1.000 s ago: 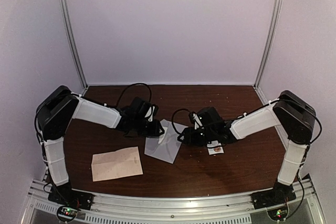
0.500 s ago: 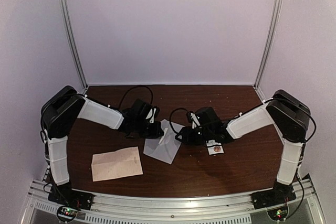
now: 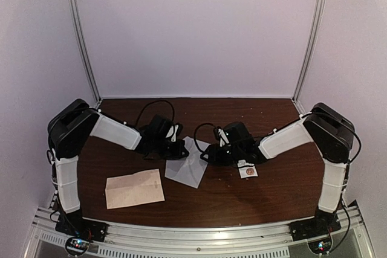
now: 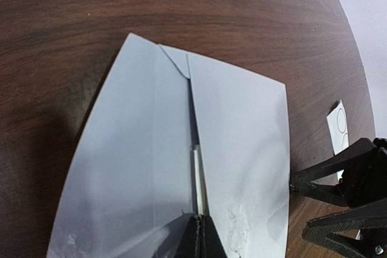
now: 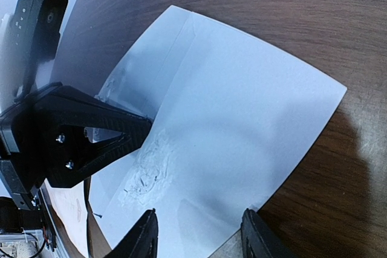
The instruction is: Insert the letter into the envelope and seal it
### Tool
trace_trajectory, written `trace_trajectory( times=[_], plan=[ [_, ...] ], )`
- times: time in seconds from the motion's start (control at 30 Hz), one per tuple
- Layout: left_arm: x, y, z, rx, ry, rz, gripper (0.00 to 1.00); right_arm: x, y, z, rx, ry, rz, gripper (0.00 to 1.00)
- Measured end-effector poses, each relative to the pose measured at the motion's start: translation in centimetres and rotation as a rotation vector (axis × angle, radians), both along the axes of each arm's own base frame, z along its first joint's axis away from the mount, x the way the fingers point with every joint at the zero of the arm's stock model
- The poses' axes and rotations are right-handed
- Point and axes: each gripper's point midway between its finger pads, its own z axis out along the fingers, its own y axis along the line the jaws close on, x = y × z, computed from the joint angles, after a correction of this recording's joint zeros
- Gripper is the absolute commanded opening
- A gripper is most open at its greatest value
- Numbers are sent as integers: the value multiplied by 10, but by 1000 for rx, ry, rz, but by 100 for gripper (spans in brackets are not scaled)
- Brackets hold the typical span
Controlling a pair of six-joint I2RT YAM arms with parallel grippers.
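The pale grey-white envelope (image 3: 188, 166) lies mid-table, between my two grippers. My left gripper (image 4: 202, 237) is shut, pinching a raised paper edge along the envelope (image 4: 242, 143) where its two layers part. My right gripper (image 5: 199, 240) is open. Its fingers (image 5: 145, 237) stand over the near edge of the envelope (image 5: 242, 113) with nothing between them, facing the left gripper (image 5: 97, 140). The letter (image 3: 134, 188), a white paper, is tucked into the envelope at my left gripper's tips. A beige folded sheet lies flat in front of the left arm, apart from both grippers.
A small white sticker strip with circles (image 3: 248, 171) lies under the right forearm; its end (image 4: 338, 126) shows beside the right gripper (image 4: 341, 203). White walls close in the back and both sides. A metal rail (image 3: 199, 234) runs along the near edge.
My left gripper has closed onto the envelope's edge. The right arm has crept left toward the envelope, and its jaws have narrowed slightly. The letter has gone further into the envelope.
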Motion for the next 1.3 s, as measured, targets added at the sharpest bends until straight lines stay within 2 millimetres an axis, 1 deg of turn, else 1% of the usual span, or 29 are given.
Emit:
trace_trajectory(
  times=[0.23, 0.37, 0.43, 0.53, 0.63, 1.0, 1.2, 1.3],
  plan=[
    [-1, -2, 3, -25, -1, 1, 23, 0, 0, 0, 0, -1, 0, 48],
    [-6, 3, 7, -37, 0, 13, 30, 1, -1, 0, 1, -2, -3, 48],
    [-9, 6, 10, -44, 3, 19, 32, 2, -1, 0, 1, -2, -3, 48],
    [-9, 4, 16, -65, -3, 17, 33, 2, -1, 0, 1, -2, -3, 48],
    [-8, 4, 18, -76, 0, 23, 38, 2, -1, 0, 1, -2, -3, 48],
    [-3, 16, 38, -88, -46, 97, 42, 2, -1, 0, 1, -2, -4, 48],
    [-4, 11, 43, -121, -44, 88, 46, 2, -1, 1, 1, -2, -3, 48],
    [-5, 5, 41, -142, -33, 68, 48, 2, -1, 0, 1, -2, -3, 48]
  ],
)
